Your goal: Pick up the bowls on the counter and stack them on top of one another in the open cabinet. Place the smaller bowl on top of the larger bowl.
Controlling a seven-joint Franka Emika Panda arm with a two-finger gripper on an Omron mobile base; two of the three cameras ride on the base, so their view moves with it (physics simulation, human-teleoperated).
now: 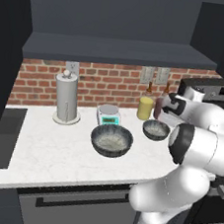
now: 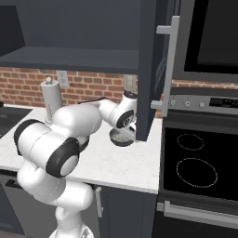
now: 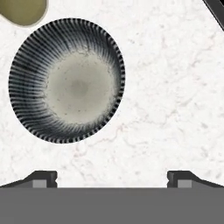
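From the left of your counter you have the paper towel holder, then the kitchen scale with the larger bowl sitting just in front of it. Further right comes the smaller bowl, with a yellow bottle just behind it by the brick wall. Both bowls rest upright on the stone, apart from each other, and the open cabinet above them has nothing on its shelf, so I judge no stacking has begun.

Your gripper hovers above the counter with its jaws spread wide and nothing between them. In the hand view the smaller bowl lies off to one side of the fingertips, not centred between them.

The risks, as I judge them:
- Descend from here and the fingers meet bare stone, or one clips the rim and tips or shoves the bowl.
- A shove could knock it into the yellow bottle just beside it.
- Shelving this bowl first leaves the order wrong, since the wide one must go underneath.
- The hanging cabinet door is close to your arm.
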